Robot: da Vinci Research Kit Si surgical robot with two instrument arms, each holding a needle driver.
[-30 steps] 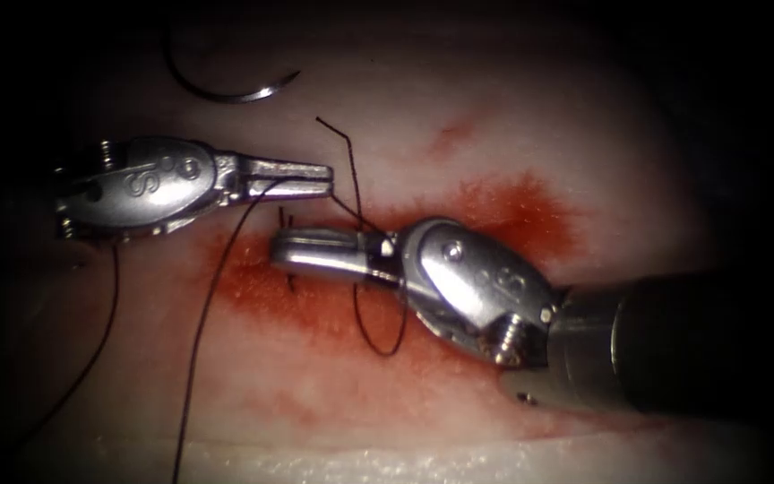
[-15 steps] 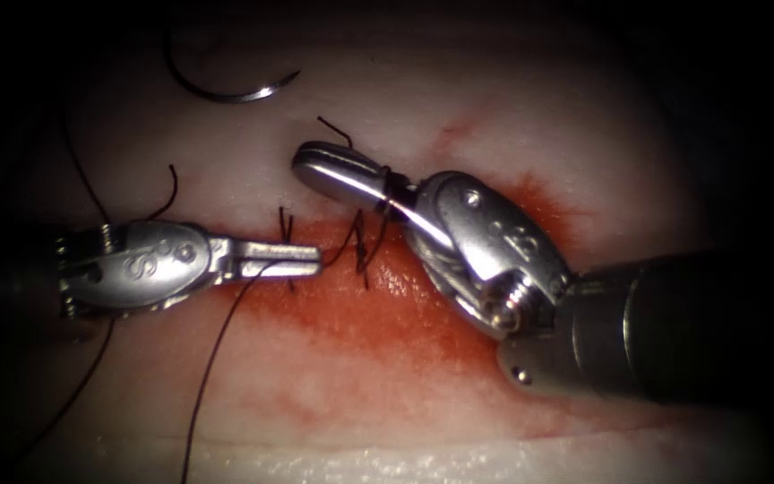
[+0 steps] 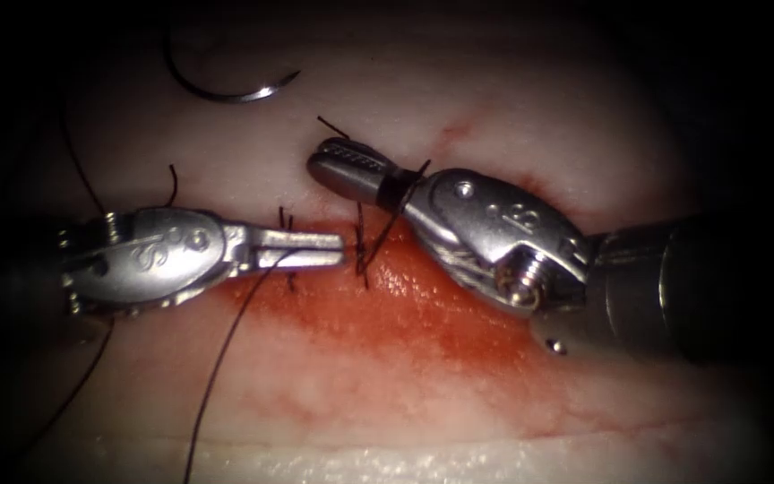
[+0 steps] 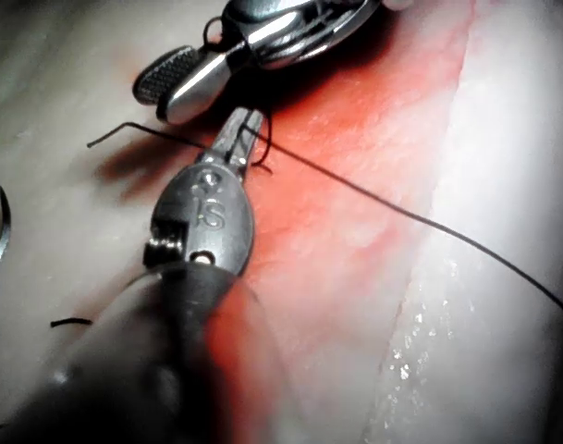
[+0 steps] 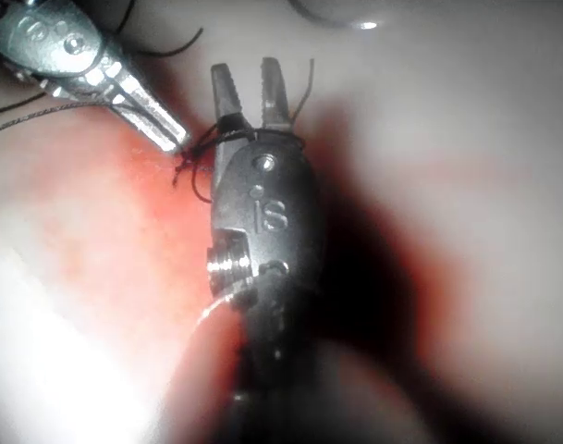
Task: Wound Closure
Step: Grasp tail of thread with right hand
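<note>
The needle [image 3: 226,85] fades into darkness at its upper left end in the endoscope view, and the left wrist view's edge cuts it off. The thread [image 3: 217,367] runs out of view at the bottom edge (its far end untraceable). Where it wraps the right claw [image 5: 251,92] is too tangled to tell.

Darkness ringed the endoscope view on every side, deepest at the upper corners and the right edge. Light fell brightest at the centre, with a glistening pale strip along the bottom edge.
</note>
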